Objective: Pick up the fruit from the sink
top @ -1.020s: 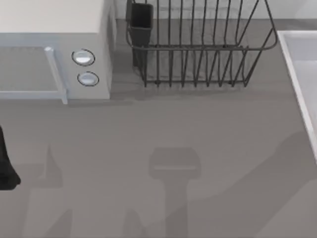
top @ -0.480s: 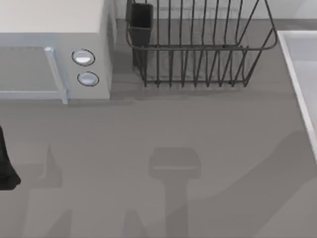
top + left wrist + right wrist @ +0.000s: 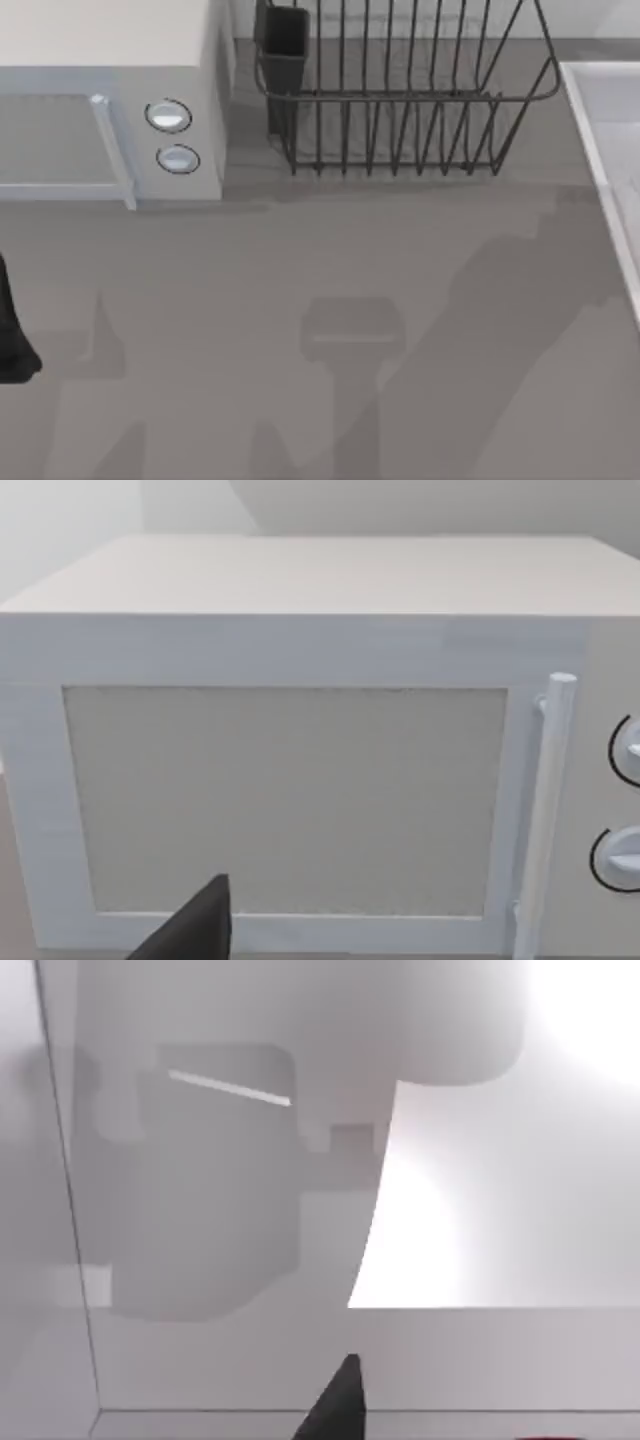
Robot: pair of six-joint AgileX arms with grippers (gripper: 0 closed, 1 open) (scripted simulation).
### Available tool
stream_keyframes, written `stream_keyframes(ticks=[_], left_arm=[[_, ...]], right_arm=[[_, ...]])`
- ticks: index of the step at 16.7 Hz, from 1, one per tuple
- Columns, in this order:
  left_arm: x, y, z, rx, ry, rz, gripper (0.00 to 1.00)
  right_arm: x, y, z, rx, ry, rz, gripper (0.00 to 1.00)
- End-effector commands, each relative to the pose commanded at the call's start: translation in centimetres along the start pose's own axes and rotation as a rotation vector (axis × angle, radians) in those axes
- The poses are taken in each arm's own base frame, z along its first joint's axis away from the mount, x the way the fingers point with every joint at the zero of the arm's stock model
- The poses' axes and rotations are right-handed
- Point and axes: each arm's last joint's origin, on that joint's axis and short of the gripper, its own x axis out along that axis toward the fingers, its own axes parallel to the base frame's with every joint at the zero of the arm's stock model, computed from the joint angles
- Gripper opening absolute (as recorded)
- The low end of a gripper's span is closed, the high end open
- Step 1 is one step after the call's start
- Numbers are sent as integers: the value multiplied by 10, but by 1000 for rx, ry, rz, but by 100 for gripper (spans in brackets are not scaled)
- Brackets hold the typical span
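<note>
Right gripper [image 3: 335,1410], one dark fingertip over the pale sink [image 3: 480,1360], jaw state cannot be told, sliver of red fruit [image 3: 548,1438] at the wrist view's edge, left gripper [image 3: 195,930] facing the microwave [image 3: 300,780], likewise untold, top view: sink rim [image 3: 600,150] at 3 o'clock, dish rack [image 3: 400,100] at 12, left arm [image 3: 12,330] at 9.

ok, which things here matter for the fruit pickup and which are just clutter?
Job:
sink, at the table's right edge
red sliver near the right hand, probably the fruit
right hand, at the sink

Not the job:
microwave
dish rack
left arm, parked at the table's left edge
</note>
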Motion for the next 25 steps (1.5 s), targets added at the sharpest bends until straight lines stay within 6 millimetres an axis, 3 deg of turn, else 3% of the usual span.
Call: stream_keyframes(ticks=[4,7,9,14,16,18,21,25], left_arm=[[0,0,0,0,0,0,100],[0,0,0,0,0,0,100],[0,0,0,0,0,0,100],[0,0,0,0,0,0,100],[0,0,0,0,0,0,100],[0,0,0,0,0,0,100],[0,0,0,0,0,0,100],[0,0,0,0,0,0,100]], right_arm=[[-82,4,-9,0,13,3,0],[-125,8,-20,0,-13,-3,0],[-136,9,-23,-1,-24,-6,0],[-135,11,-22,-2,-22,-5,0],[-134,24,-21,-1,-16,-3,0],[-133,52,-22,0,-7,1,0],[-130,121,-31,-3,8,4,0],[-127,221,-73,-7,26,0,0]])
